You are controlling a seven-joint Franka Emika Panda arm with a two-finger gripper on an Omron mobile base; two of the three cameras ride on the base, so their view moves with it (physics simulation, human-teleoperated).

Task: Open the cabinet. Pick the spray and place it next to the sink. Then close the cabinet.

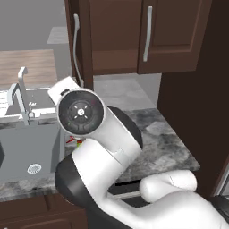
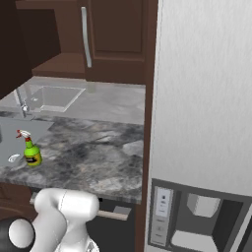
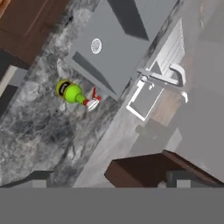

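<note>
Grey marble counter (image 2: 98, 142) carries the spray (image 2: 31, 151) upright at its sink-side (image 1: 27, 152) edge; gripper jaws apart, empty; cabinet (image 1: 79, 49) door ajar, so a careless swing could topple the spray.

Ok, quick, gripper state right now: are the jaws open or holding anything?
Gripper: jaws open, holding nothing. The spray stands free on the counter beside the sink.

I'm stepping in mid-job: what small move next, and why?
Probably lower the claw toward the spray to grasp it: the spray stands on the counter beside the sink, and the claw holds nothing.
</note>
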